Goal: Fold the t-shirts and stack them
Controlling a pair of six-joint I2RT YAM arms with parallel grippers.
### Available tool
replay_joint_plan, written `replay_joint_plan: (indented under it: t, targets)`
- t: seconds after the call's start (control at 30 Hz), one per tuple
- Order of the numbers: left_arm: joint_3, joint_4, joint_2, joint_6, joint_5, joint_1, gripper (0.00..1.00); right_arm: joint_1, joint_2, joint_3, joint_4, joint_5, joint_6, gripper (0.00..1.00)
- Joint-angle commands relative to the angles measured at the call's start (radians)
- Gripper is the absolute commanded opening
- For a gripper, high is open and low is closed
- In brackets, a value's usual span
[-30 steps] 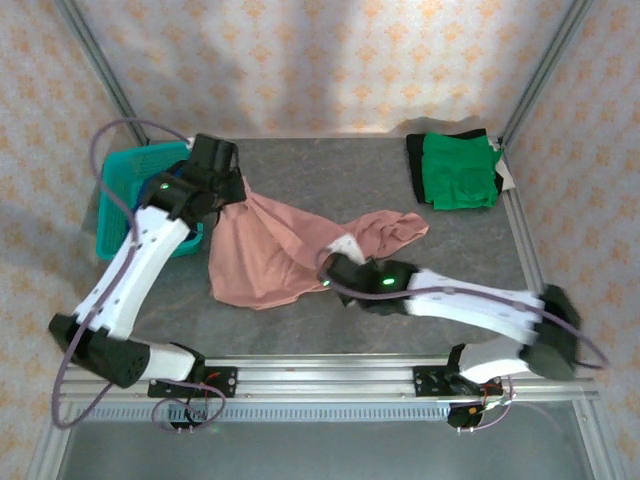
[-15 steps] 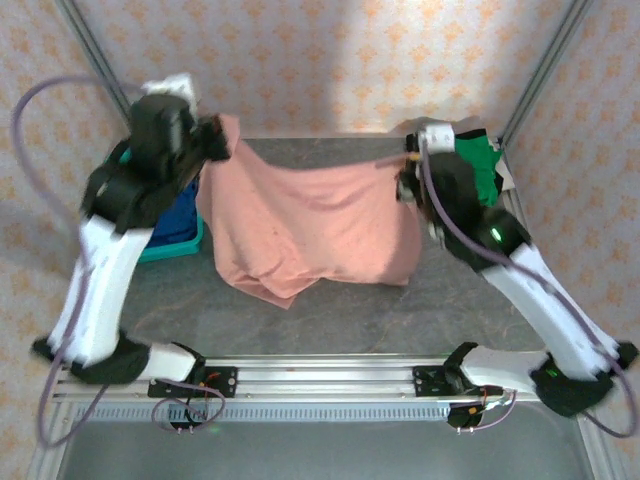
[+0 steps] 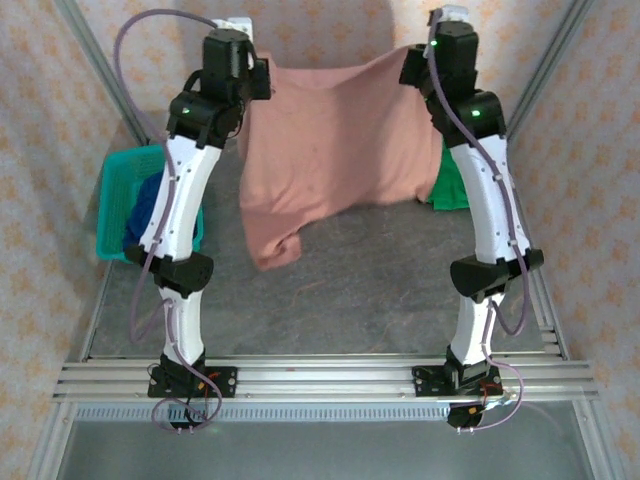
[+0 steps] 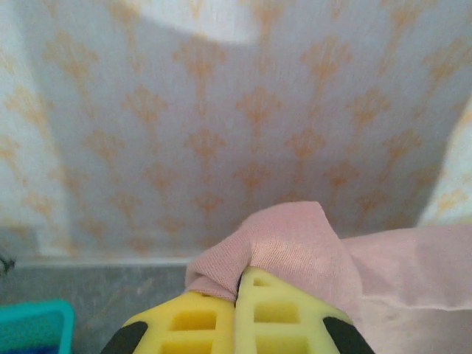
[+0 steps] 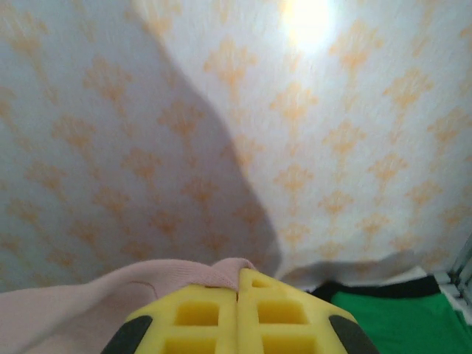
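Pink t-shirt (image 3: 330, 140) is up in the air at the far side of the table (image 3: 380, 290), spread like a curtain between the 2 arms. Left gripper (image 3: 262, 82) is clenched on its upper left corner; in the left wrist view the yellow pads (image 4: 193, 318) are closed together with a fold of pink cloth bunched over them. Right gripper (image 3: 414, 66) is pinched on the upper right corner, and the right wrist view shows its pads pressed together with the pink edge running off to the left. The lower hem hangs uneven, with the left corner drooping lowest; I cannot tell whether it touches the table. Green t-shirt (image 3: 447, 188) lies flat at the far right, apparently folded, on top of a black one. Dark blue t-shirt (image 3: 148, 205) sits heaped in the teal basket (image 3: 112, 225) at the left. Judged progress: at least 2 tees look folded and placed, pink is spread but not yet laid down or folded, and blue is not yet started, so the stack is roughly half built.
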Motion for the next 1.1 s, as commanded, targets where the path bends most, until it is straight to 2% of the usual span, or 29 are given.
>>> replay_joint_plan:
  t: [0.0, 0.07, 0.13, 0.23, 0.27, 0.4, 0.5, 0.57, 0.63, 0.67, 0.73, 0.77, 0.83, 0.9, 0.93, 1.07]
  targets:
    - [0.111, 0.123, -0.145, 0.066, 0.001, 0.001, 0.00, -0.010, -0.054, 0.043, -0.078, -0.025, 0.005, 0.00]
    - [0.063, 0.081, -0.202, 0.047, 0.032, 0.001, 0.00, -0.010, -0.106, -0.044, -0.105, -0.042, 0.012, 0.00]
    - [-0.109, 0.054, -0.301, 0.018, 0.069, -0.011, 0.00, -0.010, -0.189, -0.228, -0.095, -0.079, 0.018, 0.00]
    - [-0.610, 0.184, -0.537, -0.017, 0.056, -0.072, 0.00, -0.010, -0.380, -0.676, 0.039, -0.174, 0.041, 0.00]
    - [-0.828, 0.249, -0.625, -0.051, 0.046, -0.096, 0.00, -0.009, -0.447, -0.836, 0.106, -0.206, 0.057, 0.00]
    - [-1.435, 0.335, -0.926, -0.335, 0.037, -0.142, 0.00, -0.009, -0.676, -1.354, 0.236, -0.292, 0.154, 0.00]
    - [-1.691, 0.281, -1.105, -0.578, 0.028, -0.172, 0.00, -0.006, -0.792, -1.624, 0.257, -0.348, 0.227, 0.00]
    - [-1.788, 0.219, -1.177, -0.659, 0.034, -0.215, 0.00, -0.006, -0.834, -1.727, 0.218, -0.371, 0.264, 0.00]
    - [-1.860, 0.177, -1.220, -0.709, 0.050, -0.254, 0.29, -0.004, -0.869, -1.787, 0.151, -0.329, 0.283, 0.00]
    - [-1.891, 0.156, -1.236, -0.731, 0.050, -0.262, 0.38, -0.003, -0.886, -1.804, 0.116, -0.287, 0.303, 0.00]
    - [-1.932, 0.140, -1.257, -0.746, 0.042, -0.263, 0.48, -0.004, -0.905, -1.810, 0.064, -0.260, 0.336, 0.00]
    - [-1.938, 0.136, -1.259, -0.742, 0.025, -0.262, 0.52, -0.004, -0.907, -1.799, 0.039, -0.252, 0.351, 0.03]
    - [-1.924, 0.131, -1.240, -0.724, -0.018, -0.261, 0.59, -0.004, -0.901, -1.762, 0.001, -0.255, 0.377, 0.08]
    - [-1.895, 0.153, -1.186, -0.693, -0.045, -0.261, 0.61, -0.006, -0.895, -1.721, -0.006, -0.283, 0.383, 0.24]
    - [-1.876, 0.163, -1.147, -0.674, -0.051, -0.261, 0.62, -0.005, -0.893, -1.703, -0.004, -0.300, 0.381, 0.28]
    - [-1.708, 0.158, -0.878, -0.577, -0.093, -0.249, 0.64, -0.005, -0.867, -1.631, 0.065, -0.322, 0.369, 0.47]
